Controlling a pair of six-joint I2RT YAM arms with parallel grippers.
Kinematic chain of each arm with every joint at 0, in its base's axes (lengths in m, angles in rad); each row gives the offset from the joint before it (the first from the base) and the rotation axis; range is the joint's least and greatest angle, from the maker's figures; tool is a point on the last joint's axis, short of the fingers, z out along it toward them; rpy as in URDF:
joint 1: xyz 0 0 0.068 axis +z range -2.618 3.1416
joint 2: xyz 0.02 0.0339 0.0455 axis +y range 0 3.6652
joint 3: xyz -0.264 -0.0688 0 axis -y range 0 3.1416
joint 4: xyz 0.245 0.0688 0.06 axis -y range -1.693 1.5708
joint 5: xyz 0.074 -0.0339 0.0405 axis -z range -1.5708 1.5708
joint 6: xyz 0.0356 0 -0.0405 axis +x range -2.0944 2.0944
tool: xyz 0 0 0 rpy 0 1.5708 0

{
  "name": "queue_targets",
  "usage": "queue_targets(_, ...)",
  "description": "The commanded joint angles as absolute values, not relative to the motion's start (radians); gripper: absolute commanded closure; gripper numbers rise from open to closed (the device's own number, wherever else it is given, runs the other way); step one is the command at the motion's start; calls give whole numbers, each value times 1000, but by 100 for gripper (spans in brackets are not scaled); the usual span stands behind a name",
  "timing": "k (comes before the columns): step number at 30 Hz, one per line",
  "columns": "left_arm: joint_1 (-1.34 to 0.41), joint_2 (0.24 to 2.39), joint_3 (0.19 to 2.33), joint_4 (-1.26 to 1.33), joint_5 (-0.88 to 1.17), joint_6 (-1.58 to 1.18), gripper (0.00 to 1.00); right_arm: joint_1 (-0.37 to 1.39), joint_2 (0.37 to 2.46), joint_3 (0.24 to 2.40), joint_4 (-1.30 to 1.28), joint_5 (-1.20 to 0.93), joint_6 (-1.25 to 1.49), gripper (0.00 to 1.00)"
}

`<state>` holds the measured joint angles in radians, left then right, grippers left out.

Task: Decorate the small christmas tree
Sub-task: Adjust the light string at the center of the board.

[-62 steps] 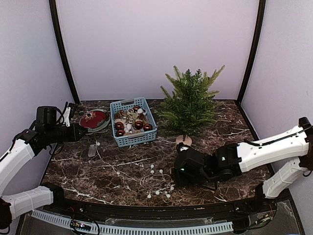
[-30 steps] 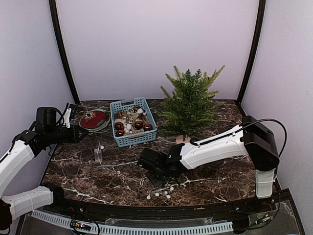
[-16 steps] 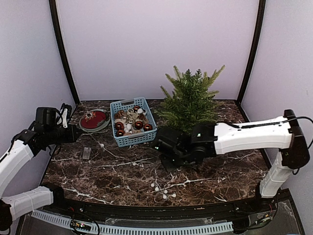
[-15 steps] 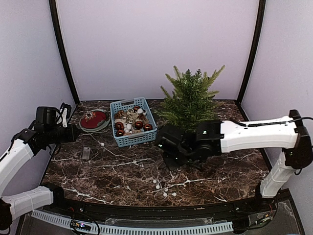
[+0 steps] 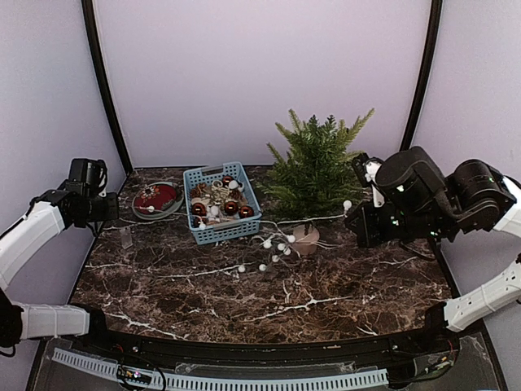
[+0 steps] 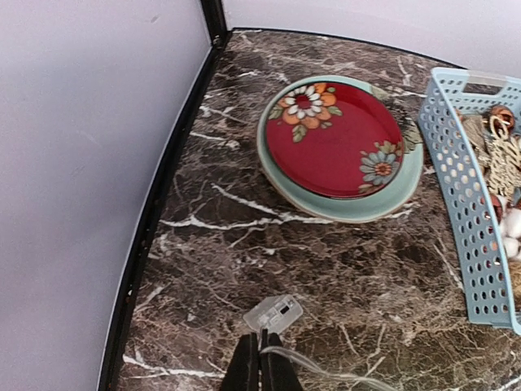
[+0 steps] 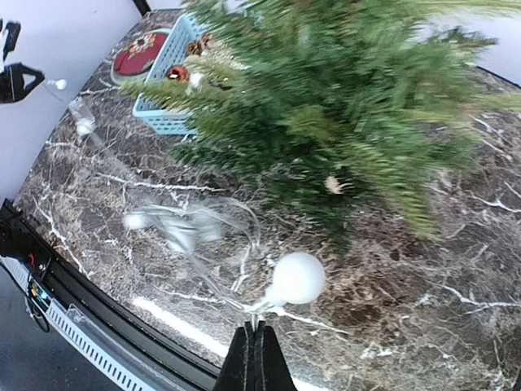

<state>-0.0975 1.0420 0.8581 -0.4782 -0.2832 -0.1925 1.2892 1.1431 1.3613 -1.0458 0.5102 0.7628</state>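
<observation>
From above, the tree point(image 5: 316, 167) stands upright at the back right of the table point(image 5: 366, 285), its wooden base point(image 5: 307, 236) just right of the blue basket point(image 5: 224, 232). No decoration shows on its branches. A string of lights point(image 5: 273, 244) runs across the table from the left claw point(image 5: 112, 210), bunches in a cluster of white bulbs touching or just beside the base, then rises to the right claw point(image 5: 356, 218), which hangs in the air to the right of the tree at about the height of its lower branches. The red baubles point(image 5: 230, 207) all lie in the basket, and a red plate point(image 5: 156, 198) sits to its left. The left wrist view shows the left claw point(image 6: 261, 358) pressed together low over the table, apparently pinching the wire right behind a small clear box point(image 6: 273, 313) at the string's end; the plate point(image 6: 334, 142) and the basket's wall point(image 6: 456, 195) lie beyond. The right wrist view is blurred, yet the right claw point(image 7: 254, 350) is plainly closed on the thin wire, one white bulb point(image 7: 295, 278) just past its tips and the tree point(image 7: 342, 106) filling the frame ahead. By my reading the task is at its start: the string is stretched between both arms but not yet laid on any branch, and winding it on and hanging every bauble remain.
</observation>
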Motion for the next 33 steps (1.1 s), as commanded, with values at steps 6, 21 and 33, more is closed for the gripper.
queue_targets(6,131,994,855,-512,-314,-183,100,1108,1103,1294,-1154,572,764,100)
queue_targets(21,277,895,791,-445,-250,-209,100,953,1007,1186,-1067,436,769,100)
queue_targets(33,276,761,705,-249,388,-127,100,954,971,934,-845,268,887,98)
